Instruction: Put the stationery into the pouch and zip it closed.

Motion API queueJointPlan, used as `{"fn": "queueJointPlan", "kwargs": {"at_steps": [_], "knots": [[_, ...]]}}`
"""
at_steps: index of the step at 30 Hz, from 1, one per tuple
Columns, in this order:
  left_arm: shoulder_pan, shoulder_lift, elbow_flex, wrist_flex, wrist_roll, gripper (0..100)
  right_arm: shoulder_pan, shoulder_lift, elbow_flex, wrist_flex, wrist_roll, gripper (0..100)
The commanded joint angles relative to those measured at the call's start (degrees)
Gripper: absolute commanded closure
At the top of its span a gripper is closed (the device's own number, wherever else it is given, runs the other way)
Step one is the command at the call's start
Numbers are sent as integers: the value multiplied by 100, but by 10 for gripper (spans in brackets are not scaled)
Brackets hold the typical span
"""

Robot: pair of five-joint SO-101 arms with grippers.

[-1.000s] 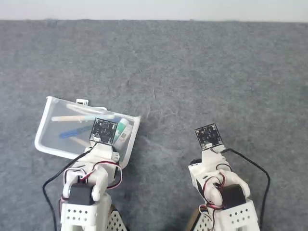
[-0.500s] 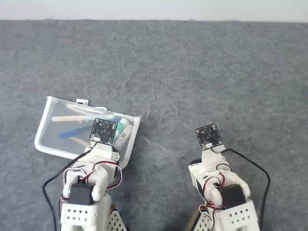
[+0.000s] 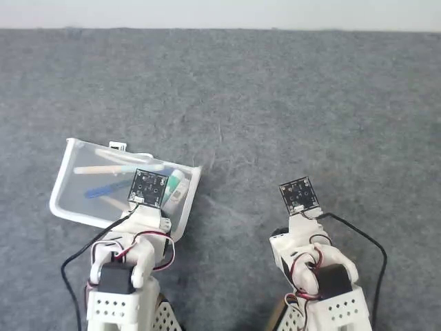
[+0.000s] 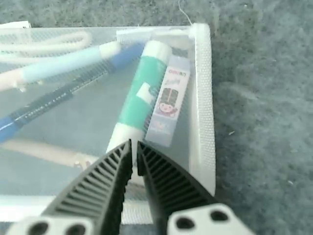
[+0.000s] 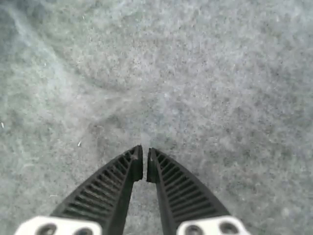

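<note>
A clear mesh pouch [image 3: 72, 196] lies at the left of the grey mat, with pens, a green-and-white glue stick [image 4: 139, 100] and a small eraser [image 4: 168, 105] inside it. Its white zip pull [image 3: 118, 146] sits on the far edge. My left gripper [image 4: 133, 146] hangs shut just above the pouch [image 4: 203, 98], over its near right part, with nothing between its fingers. The left arm [image 3: 148, 187] covers that part of the pouch from above. My right gripper [image 5: 144, 152] is shut and empty above bare mat, its arm [image 3: 300, 195] at the right.
Grey felt mat [image 3: 275, 103] covers the whole table, with open room ahead of and between the arms. A pale wall strip [image 3: 220, 14] runs along the far edge.
</note>
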Motion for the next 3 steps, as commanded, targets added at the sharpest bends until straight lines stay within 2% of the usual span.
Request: {"fn": "queueJointPlan", "kwargs": {"at_steps": [1, 3], "knots": [[-35, -88, -84, 35, -79, 988, 13, -75, 123, 48, 70, 978], [-35, -88, -84, 35, -79, 988, 13, -75, 123, 48, 70, 978]]}}
